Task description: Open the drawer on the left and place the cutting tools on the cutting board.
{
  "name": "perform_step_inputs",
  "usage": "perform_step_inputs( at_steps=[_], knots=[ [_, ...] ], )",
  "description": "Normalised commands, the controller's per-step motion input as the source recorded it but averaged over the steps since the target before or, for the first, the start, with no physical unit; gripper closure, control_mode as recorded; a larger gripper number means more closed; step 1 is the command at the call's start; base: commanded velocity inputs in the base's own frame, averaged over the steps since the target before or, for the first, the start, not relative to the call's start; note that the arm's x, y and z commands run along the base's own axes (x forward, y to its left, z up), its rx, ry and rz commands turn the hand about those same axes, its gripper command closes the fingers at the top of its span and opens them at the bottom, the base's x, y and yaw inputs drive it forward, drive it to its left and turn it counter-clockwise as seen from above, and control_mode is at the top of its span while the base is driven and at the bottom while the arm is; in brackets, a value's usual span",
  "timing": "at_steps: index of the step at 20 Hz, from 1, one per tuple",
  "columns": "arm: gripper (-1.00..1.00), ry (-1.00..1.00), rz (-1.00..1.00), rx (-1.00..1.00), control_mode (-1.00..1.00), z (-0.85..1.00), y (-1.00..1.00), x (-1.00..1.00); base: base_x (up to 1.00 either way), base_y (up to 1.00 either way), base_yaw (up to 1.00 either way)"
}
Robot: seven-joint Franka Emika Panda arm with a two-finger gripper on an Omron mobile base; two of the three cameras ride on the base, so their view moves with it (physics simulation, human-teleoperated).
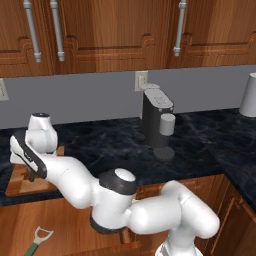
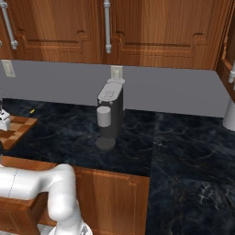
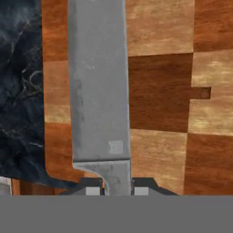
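Centrally, knife (image 3: 99, 91): grey blade running from six toward twelve o'clock in the hand view, pinched at its heel by the gripper (image 3: 117, 191), jaws clenched on it. Cutting board (image 3: 182, 91): checkered wood beneath the blade, on the dark marbled counter (image 1: 110, 145) at nine o'clock. Peeler (image 1: 39, 241): green handle, pale head, lying in the open drawer (image 1: 65, 225) at seven o'clock. Coffee machine (image 1: 157, 125): dark, mid-counter. Grey backsplash with outlet (image 1: 141, 80). Reddish-brown upper cabinets (image 1: 100, 30), vertical silver handles. Pale canister (image 1: 249, 95) at three o'clock.
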Motion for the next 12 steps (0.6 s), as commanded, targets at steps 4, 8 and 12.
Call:
perform_step_inputs(
  at_steps=[4, 8, 12],
  knots=[
    [1.00, 0.00, 0.00, -0.02, -1.00, -0.23, 0.36, 0.00, 0.00, 0.00, 0.00],
    [1.00, 0.00, 0.00, -0.02, -1.00, -0.26, 0.27, 0.00, 0.00, 0.00, 0.00],
    [-1.00, 0.00, 0.00, -0.05, -1.00, -0.20, 0.10, 0.00, 0.00, 0.00, 0.00]
  ],
)
